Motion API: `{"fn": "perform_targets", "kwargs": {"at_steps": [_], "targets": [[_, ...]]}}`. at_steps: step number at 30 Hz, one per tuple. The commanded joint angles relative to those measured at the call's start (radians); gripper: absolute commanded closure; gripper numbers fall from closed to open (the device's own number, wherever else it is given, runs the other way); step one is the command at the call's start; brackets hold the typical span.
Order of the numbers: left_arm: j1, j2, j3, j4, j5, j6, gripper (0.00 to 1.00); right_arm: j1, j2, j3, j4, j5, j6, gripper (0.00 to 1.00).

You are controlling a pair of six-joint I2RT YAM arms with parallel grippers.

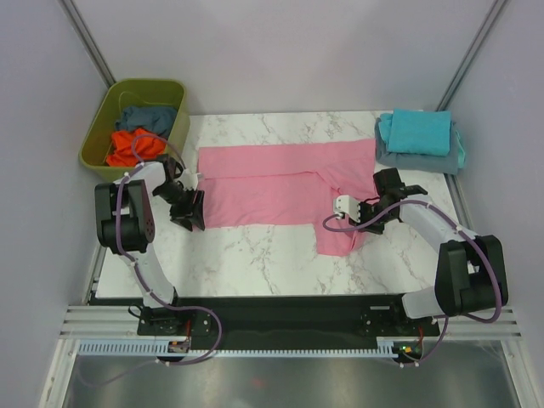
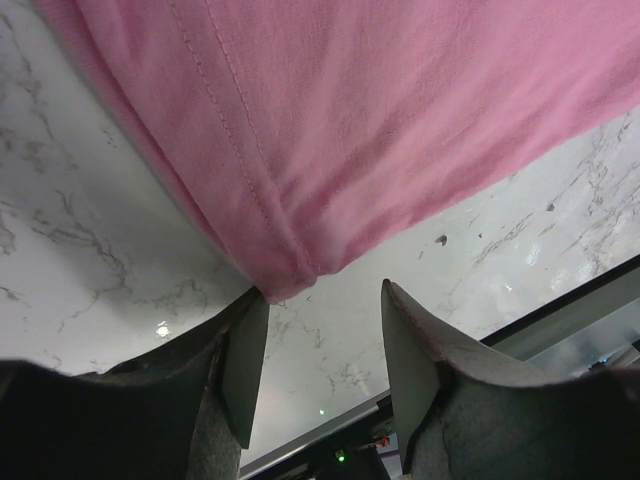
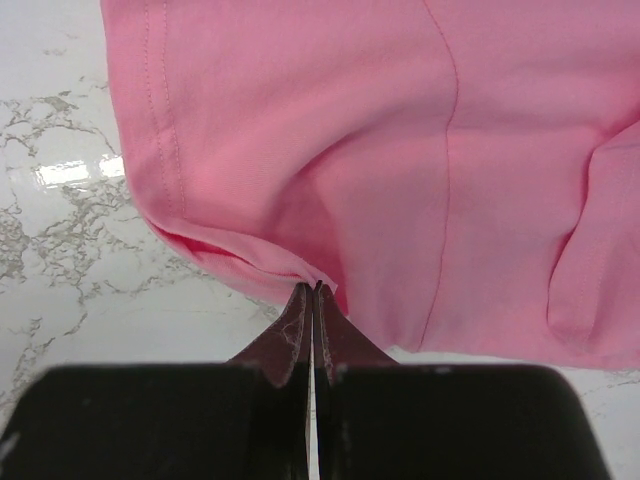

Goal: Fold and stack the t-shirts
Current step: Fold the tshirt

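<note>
From above, the light pink t-shirt (image 1: 280, 183) lies spread across the middle of the table (image 1: 255, 263). The left gripper (image 1: 197, 208) is at its 9 o'clock edge and the right gripper (image 1: 336, 219) is on the flap toward 5 o'clock, and neither opening is readable here. In the left wrist view that gripper is spread and holds nothing, with the shirt's folded corner just touching the tip of its 9 o'clock finger. In the right wrist view the gripper is pressed together with its tips against the hem, and whether any cloth is caught between them cannot be made out.
</note>
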Motion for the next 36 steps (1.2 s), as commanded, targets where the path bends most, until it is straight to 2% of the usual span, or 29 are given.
{"fn": "perform_targets", "kwargs": {"at_steps": [1,6,7,14,28,36], "targets": [[0.029,0.019,0.036,0.048,-0.016,-0.028,0.44,0.007,-0.006,0.024,0.01,-0.009,0.014,1.0],[0.029,-0.029,0.028,0.048,-0.016,-0.028,0.44,0.007,-0.019,0.02,0.021,-0.002,0.032,1.0],[0.031,-0.055,0.027,0.01,-0.019,-0.031,0.98,0.007,-0.026,0.021,0.029,-0.002,0.058,1.0],[0.029,-0.135,0.031,0.0,-0.03,0.034,0.98,0.007,-0.068,-0.011,0.069,-0.009,0.155,1.0],[0.029,-0.205,0.067,0.0,-0.03,0.034,0.98,0.007,-0.094,-0.005,0.106,0.001,0.213,1.0],[0.018,-0.225,0.11,-0.064,-0.028,0.08,0.98,-0.016,-0.088,0.072,0.213,-0.019,0.442,1.0]]}}
